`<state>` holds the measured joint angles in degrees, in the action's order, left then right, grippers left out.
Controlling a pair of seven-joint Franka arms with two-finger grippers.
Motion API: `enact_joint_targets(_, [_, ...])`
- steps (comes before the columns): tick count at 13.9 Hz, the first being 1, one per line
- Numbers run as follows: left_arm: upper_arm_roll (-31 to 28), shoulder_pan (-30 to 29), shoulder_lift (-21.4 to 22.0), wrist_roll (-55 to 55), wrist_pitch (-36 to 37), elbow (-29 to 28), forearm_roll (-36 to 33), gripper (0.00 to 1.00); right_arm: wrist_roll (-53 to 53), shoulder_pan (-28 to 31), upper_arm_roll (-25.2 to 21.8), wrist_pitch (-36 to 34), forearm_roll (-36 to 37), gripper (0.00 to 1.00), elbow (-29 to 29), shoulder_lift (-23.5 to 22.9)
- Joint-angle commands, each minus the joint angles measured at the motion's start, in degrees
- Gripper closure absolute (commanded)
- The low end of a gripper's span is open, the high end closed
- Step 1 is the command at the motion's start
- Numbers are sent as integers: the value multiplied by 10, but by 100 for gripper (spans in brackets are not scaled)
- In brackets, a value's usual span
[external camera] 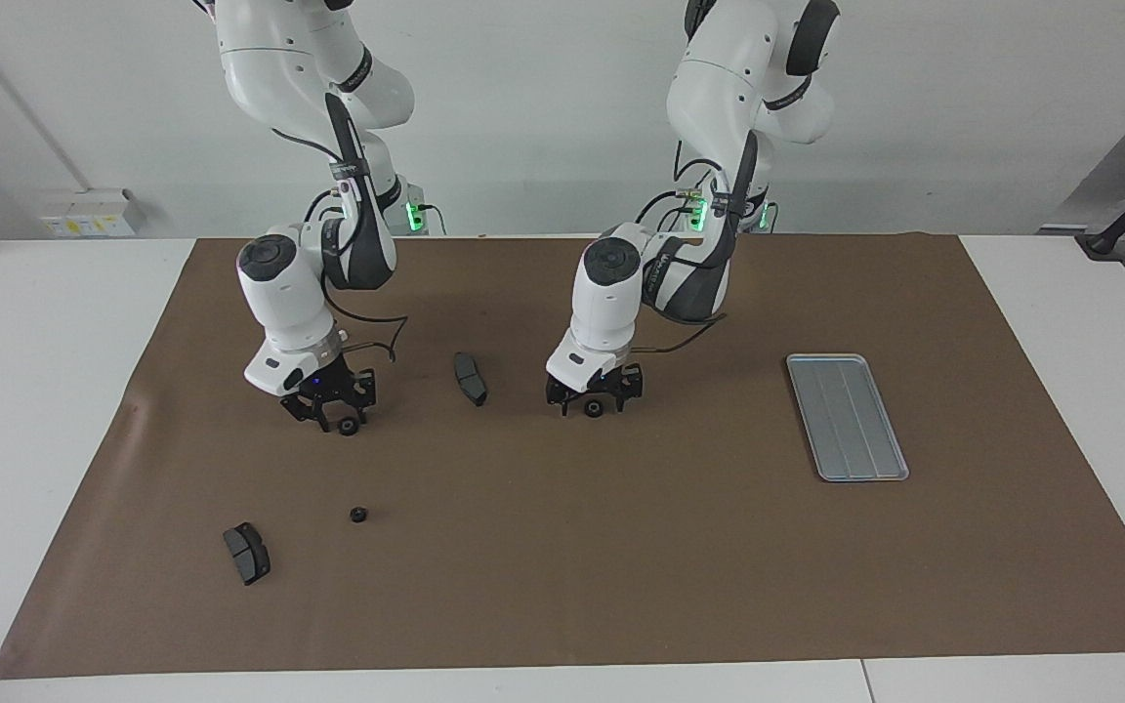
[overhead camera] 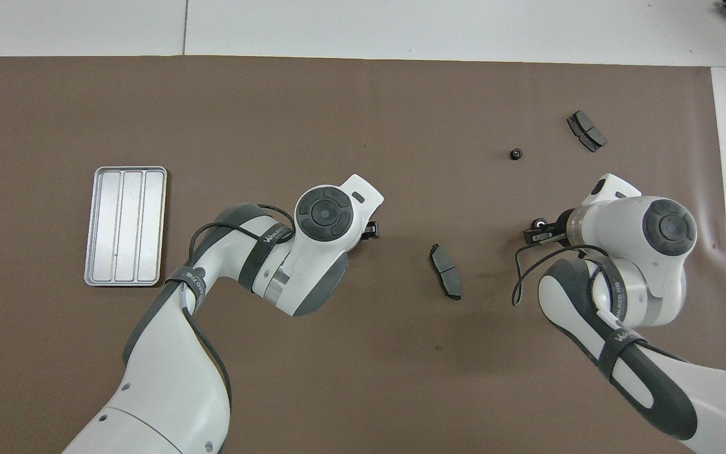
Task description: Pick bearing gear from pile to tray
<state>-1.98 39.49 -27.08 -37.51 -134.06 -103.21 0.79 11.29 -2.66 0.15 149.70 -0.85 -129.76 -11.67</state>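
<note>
Open brown mat lies between the tray (external camera: 847,417) and the left claw (external camera: 594,399), and along the mat's edge farthest from the robots. Obstacles: a brake pad (external camera: 470,378) lies between the two claws; a gear (external camera: 358,514) and a second pad (external camera: 246,553) lie apart at the right arm's end. The right claw (external camera: 336,415) is low over another gear (external camera: 349,427), the left claw low over a gear (external camera: 595,408) mid-mat.
</note>
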Motion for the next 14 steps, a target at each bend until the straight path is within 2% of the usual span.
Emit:
enact_joint_targets(1, [-7,9,24,0,-15,-33,-11,13,-13,2,7,27,-8,93,-7,-5])
enact_joint_targets(2, [-7,9,25,0,-14,-34,-11,20,-28,-2,7,27,-8,100,-7,-5])
enact_joint_targets(5, [-7,9,26,1,-10,-35,-11,39,-53,-10,7,24,-8,100,-2,-5])
enact_joint_targets(7, [-7,9,27,1,-7,-35,-11,56,-67,-13,10,10,-8,100,9,6])
enact_joint_targets(11, [-7,9,27,2,-4,-36,-10,91,-115,-19,11,-106,-8,100,70,41])
enact_joint_targets(12, [-7,9,27,1,-3,-36,-11,98,-131,-20,12,-134,-7,100,89,46])
enact_joint_targets(14, [-7,8,27,1,-2,-34,-10,100,-166,-20,32,-178,-8,100,120,54])
